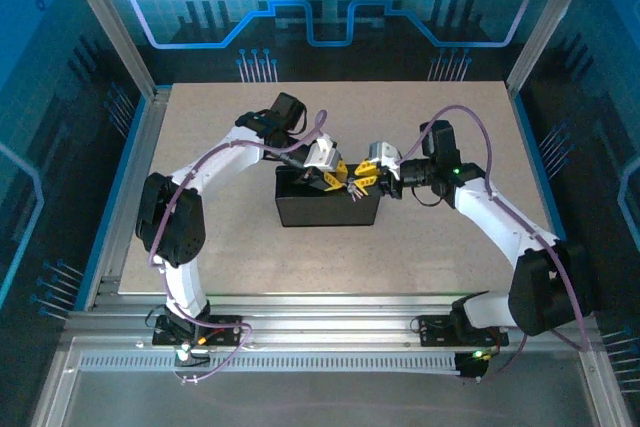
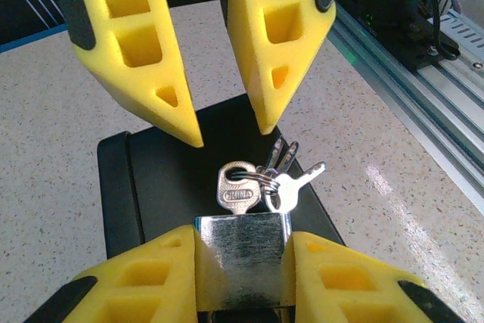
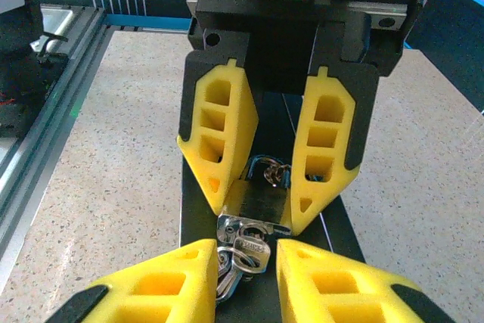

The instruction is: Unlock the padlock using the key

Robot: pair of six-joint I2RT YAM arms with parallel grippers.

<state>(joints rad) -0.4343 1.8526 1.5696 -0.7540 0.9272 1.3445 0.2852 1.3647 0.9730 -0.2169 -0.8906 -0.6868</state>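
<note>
Padlock (image 2: pixel 242 262) clamped in left gripper (image 2: pixel 242 243), just above black box (image 2: pixel 151 187) near middle of surface (image 1: pixel 420 257). Key (image 2: pixel 238 187) poking from padlock's end, spare keys (image 2: pixel 291 179) alongside on one ring. Right gripper (image 2: pixel 231 135) opposite, spread either side of key, not clenched on it.

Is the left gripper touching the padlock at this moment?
Touching. In the left wrist view, the left gripper has both fingers pressed flush against opposite sides of the padlock, with no gap on either side.
</note>
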